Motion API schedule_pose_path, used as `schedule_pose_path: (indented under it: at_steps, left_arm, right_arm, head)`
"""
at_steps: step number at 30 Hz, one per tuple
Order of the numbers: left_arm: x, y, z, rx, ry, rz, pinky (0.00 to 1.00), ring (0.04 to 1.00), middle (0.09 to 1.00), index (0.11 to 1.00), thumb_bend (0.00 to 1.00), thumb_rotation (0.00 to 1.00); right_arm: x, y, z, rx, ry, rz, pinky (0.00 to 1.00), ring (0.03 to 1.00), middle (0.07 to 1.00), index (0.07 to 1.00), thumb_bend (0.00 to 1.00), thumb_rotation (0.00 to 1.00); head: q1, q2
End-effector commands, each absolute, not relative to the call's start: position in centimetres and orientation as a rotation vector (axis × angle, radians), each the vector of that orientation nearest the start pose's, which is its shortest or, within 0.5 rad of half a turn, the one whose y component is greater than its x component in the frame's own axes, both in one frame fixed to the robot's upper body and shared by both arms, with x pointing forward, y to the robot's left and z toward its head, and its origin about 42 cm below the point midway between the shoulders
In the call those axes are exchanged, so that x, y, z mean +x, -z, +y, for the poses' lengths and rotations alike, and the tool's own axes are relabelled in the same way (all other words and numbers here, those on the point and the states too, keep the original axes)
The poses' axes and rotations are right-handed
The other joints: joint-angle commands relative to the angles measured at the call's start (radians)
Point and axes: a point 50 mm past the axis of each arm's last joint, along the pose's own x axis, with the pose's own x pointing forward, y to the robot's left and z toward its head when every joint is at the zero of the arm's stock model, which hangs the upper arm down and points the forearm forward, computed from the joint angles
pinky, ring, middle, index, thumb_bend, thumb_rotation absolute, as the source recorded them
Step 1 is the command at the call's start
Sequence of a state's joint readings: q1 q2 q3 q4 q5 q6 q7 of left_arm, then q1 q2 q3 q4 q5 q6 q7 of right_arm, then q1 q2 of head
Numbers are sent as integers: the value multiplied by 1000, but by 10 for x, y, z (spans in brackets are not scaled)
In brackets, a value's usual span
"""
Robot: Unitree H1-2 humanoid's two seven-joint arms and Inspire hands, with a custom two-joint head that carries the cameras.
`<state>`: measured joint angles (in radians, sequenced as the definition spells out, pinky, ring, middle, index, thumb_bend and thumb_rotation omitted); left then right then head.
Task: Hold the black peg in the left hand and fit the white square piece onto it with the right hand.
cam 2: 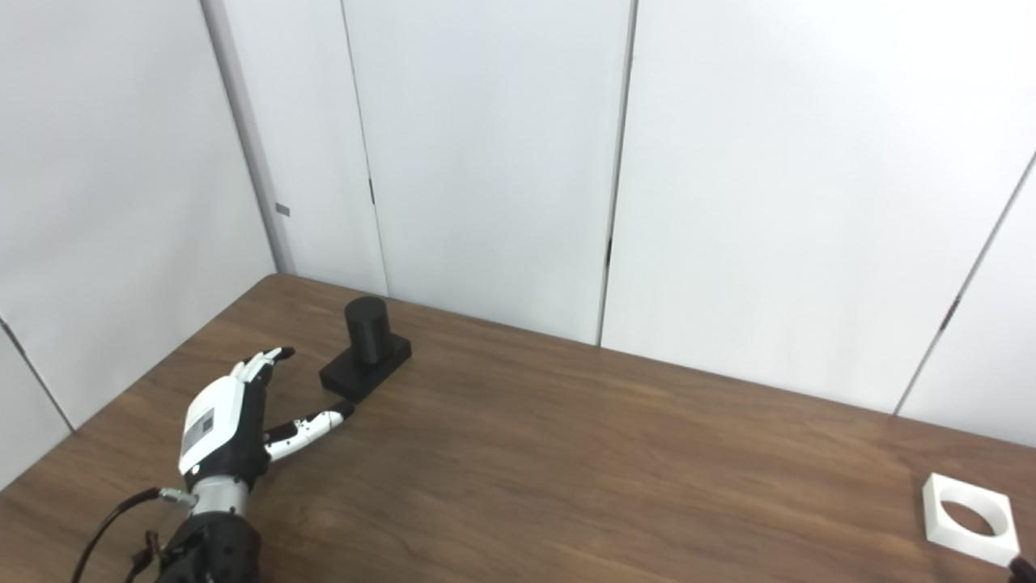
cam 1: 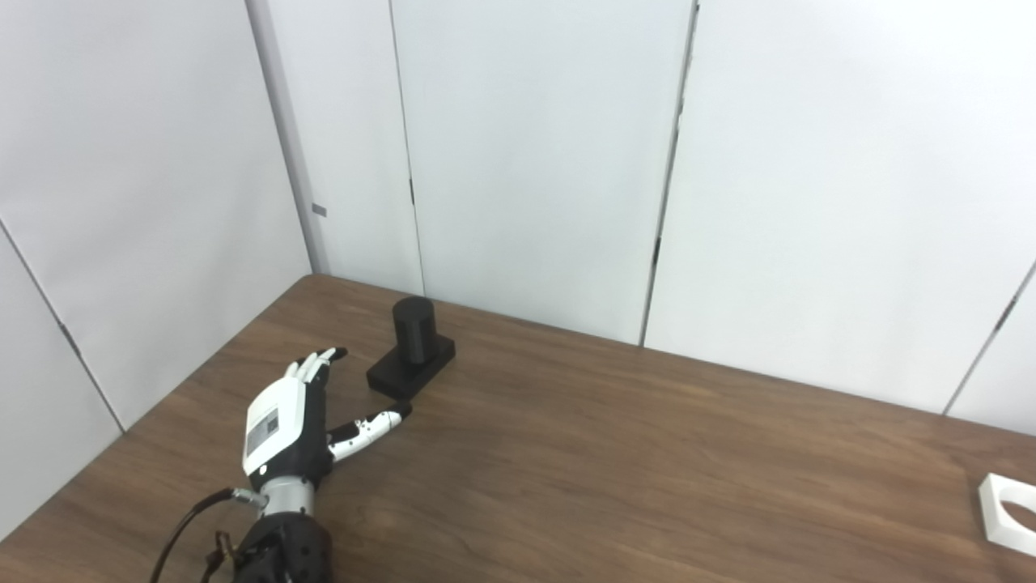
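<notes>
The black peg, a round post on a flat black base, stands on the brown table near its far left corner; it also shows in the right eye view. My left hand is open, fingers apart, just left of and in front of the base, with its thumb near the base's front corner, not touching. The white square piece, with a round hole, lies flat at the table's right front. My right hand is out of view apart from a dark tip at the bottom right corner of the right eye view.
The wooden table is backed by white wall panels along its far and left edges. A cable runs along my left wrist.
</notes>
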<state>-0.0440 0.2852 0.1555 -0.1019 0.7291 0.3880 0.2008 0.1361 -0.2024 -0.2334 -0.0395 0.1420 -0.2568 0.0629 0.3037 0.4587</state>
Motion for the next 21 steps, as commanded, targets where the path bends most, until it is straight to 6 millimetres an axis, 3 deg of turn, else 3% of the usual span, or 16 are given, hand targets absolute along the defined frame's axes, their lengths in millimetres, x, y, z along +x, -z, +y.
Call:
schedule_pose_path:
  at_steps: [1, 9, 12, 21]
  left_arm:
    - [303, -173, 369, 1075, -628, 67, 991, 975, 945, 867, 962, 606]
    - [323, -165, 379, 1187, -645, 125, 1000, 1000, 993, 876, 988, 636]
    - [331, -163, 382, 1215, -636, 156, 1000, 1000, 1000, 891, 990, 668]
    - [354, -158, 381, 1240, -628, 194, 1000, 1000, 1000, 880, 1000, 678]
  right_arm:
    - [207, -78, -332, -70, 202, -90, 960, 924, 906, 932, 807, 1000]
    - [206, -80, -332, -73, 196, -93, 925, 911, 901, 927, 794, 1000]
    - [205, -81, -331, -74, 197, -93, 954, 915, 900, 928, 795, 1000]
    - [204, -83, -328, -70, 194, -90, 921, 913, 897, 920, 806, 1000]
  head:
    - [0, 1]
    - [-1, 8]
    - [-3, 10]
    - [-8, 16]
